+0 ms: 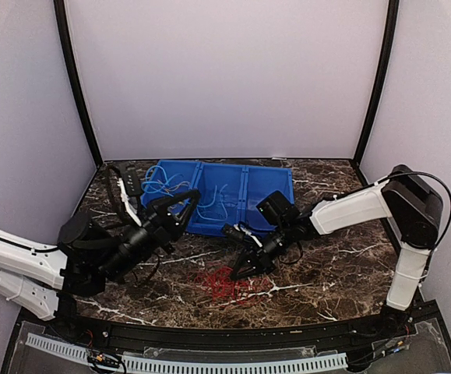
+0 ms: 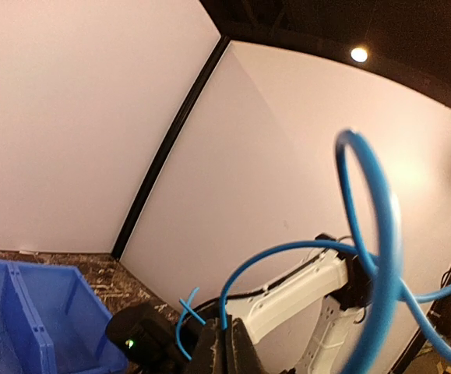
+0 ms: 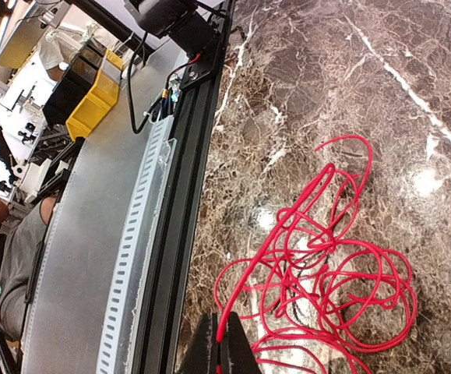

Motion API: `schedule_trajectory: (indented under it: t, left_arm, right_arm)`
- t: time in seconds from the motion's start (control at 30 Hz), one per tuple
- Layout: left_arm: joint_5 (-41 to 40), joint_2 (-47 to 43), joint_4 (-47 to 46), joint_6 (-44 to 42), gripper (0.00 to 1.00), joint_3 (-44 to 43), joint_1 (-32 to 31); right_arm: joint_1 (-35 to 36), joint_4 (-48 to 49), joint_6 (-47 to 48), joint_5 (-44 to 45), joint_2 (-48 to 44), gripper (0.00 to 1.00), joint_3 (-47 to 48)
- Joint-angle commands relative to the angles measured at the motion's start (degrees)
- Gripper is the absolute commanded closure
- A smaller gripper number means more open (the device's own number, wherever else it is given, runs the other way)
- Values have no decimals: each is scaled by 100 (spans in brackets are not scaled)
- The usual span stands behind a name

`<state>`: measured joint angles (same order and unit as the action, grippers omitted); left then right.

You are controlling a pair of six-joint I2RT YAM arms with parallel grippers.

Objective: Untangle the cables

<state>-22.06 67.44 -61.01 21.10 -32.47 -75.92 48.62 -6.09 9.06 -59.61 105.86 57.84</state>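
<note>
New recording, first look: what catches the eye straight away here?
A bright tangle of red cable sprawls on the dark marble table near its front edge, and the right fingers are pinched on one strand of it. The left fingers hold a blue cable up in the air, its big loop filling the left wrist view. A blue bin sits at the back of the table.

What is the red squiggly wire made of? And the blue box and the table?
Red wire: probably plastic-coated, smooth and slightly glossy; it bends in loose loops.
Blue box: looks like moulded plastic, even colour, thin divider walls.
Table: marble-look top, dark brown with white veins, shiny with light glints; real stone or a print, cannot tell.
</note>
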Motion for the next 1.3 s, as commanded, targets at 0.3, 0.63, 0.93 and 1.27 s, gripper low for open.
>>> schedule_trajectory:
  t: [0.3, 0.63, 0.93, 1.27]
  left_arm:
    - [-1419, -1848, 2792, -240, 100, -596, -72]
    - [-1741, -1830, 3569, 391, 100, -218, -64]
    - [-1115, -960, 3596, 297, 100, -497, -62]
    - [9, 241, 3510, 200, 100, -1210, -63]
  right_arm:
    - [-502, -1349, 1206, 691, -860, 58, 417]
    - [-732, -2371, 1914, 1361, -2260, 39, 732]
    - [-657, -1938, 1284, 1267, -2239, 31, 2070]
    - [43, -2279, 1381, 697, -1481, 30, 2976]
